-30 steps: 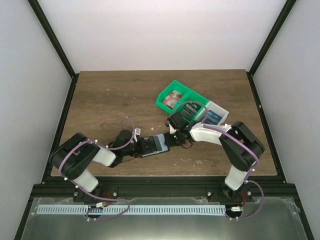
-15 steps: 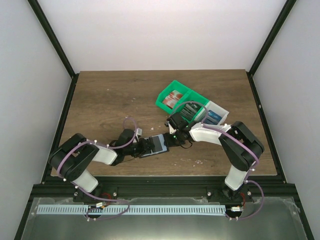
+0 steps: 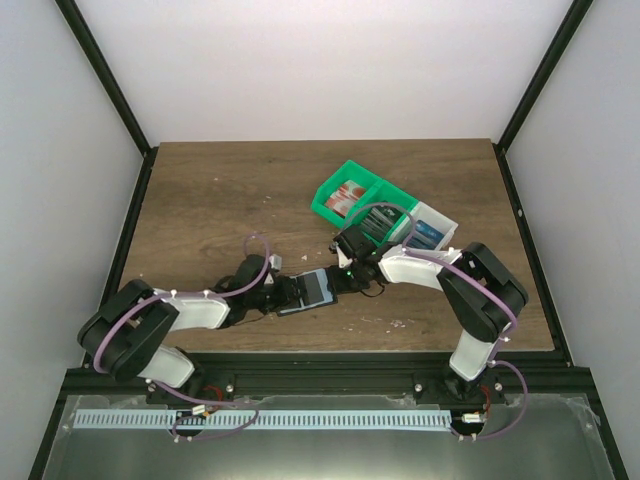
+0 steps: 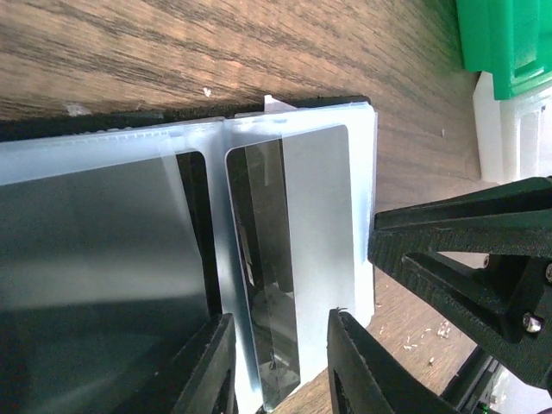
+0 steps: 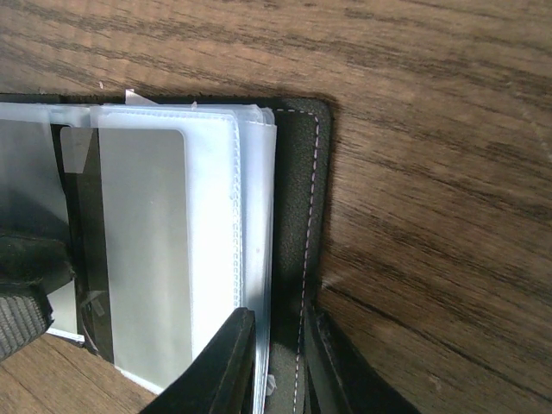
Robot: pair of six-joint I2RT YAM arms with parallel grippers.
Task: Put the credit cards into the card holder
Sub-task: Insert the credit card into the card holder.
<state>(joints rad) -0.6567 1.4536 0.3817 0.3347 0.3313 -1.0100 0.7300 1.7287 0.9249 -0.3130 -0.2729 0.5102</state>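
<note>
The black card holder (image 3: pixel 315 289) lies open on the table between my two grippers, its clear plastic sleeves fanned out. In the left wrist view one credit card (image 4: pixel 293 216) lies in a sleeve, showing a pale grey face with a dark stripe. My left gripper (image 4: pixel 280 319) is open, its fingers apart over the card's near end. My right gripper (image 5: pixel 278 315) is shut on the holder's black stitched cover (image 5: pixel 297 190) and sleeve edges. The same card (image 5: pixel 142 241) shows in the right wrist view. Other cards are visible.
A green bin (image 3: pixel 350 195) and a white bin (image 3: pixel 432 230) with small items stand just behind the right gripper (image 3: pixel 347 268). The left gripper (image 3: pixel 283 295) is low near the table's front edge. Small crumbs lie on the wood.
The left arm's elbow has dropped down and to the left, and its gripper has drawn slightly left. The holder and the right gripper have stayed put.
</note>
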